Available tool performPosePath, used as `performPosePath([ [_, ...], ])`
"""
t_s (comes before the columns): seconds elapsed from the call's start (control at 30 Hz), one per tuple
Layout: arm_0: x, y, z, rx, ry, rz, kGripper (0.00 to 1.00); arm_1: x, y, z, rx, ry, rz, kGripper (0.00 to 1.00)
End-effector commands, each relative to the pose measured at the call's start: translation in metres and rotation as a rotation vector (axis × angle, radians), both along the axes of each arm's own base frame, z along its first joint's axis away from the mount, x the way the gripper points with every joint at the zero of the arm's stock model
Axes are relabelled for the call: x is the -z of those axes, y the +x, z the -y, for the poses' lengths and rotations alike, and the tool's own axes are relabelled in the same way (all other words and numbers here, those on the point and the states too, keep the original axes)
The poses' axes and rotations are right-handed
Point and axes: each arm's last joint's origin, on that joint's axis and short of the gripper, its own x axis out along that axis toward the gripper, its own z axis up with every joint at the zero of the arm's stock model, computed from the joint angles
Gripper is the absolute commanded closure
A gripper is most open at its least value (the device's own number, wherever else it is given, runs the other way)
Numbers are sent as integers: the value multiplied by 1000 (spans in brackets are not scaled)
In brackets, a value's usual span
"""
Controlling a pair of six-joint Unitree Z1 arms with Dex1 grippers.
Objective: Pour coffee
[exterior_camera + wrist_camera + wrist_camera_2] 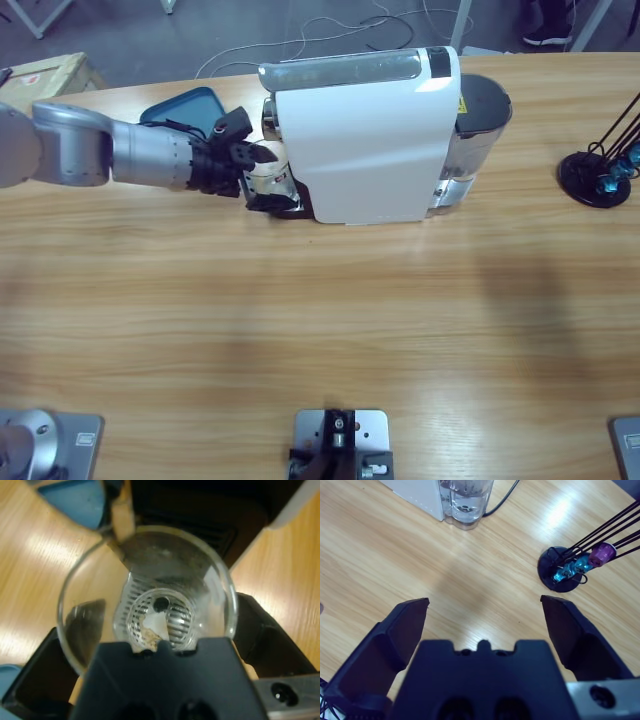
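A clear glass tumbler [271, 184] stands on the drip grate at the front of the white coffee machine [370, 140], under its spout. My left gripper [265, 178] reaches in from the left and is open around the tumbler, one black jaw on each side. In the left wrist view I look down into the tumbler [90, 620], between the open jaws of my left gripper [147, 625]; the grate shows through its bottom. No coffee can be made out in it. My right gripper [485, 605] hangs open over bare table and holds nothing. It is outside the high view.
A blue tray [185, 105] lies behind the left arm. The machine's water tank [480, 110] is at its right end. A black wire capsule stand [600, 170] stands at the far right, and a cardboard box [45, 72] sits beyond the table's back left edge.
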Motion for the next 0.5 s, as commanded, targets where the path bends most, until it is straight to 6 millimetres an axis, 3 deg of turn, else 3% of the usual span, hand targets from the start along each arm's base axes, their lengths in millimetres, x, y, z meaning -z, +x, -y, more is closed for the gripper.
performPosePath([
  [0.03, -13, -19, -43, -42, -61, -48, 18, -2, -3, 3, 3, 8, 13, 0],
  [0.1, -24, -33, -53, -41, -93, -48, 18, -4, -2, 2, 4, 13, 19, 0],
  [0.13, -44, -69, -77, -115, -116, -31, 18, -32, 10, -11, 28, 33, 90, 0],
  [0.17, -49, -77, -80, -148, -109, -28, 18, -42, 18, -19, 45, 29, 100, 0],
  [0.37, -98, -124, -100, -390, -147, -57, 11, -93, 107, -76, 213, 45, 103, 14],
  [0.43, -106, -131, -105, -466, -137, -84, 0, -99, 143, -93, 198, 58, 64, 172],
  [0.5, -111, -134, -108, -528, -105, -115, 0, -98, 174, -109, 154, 69, 10, 224],
])
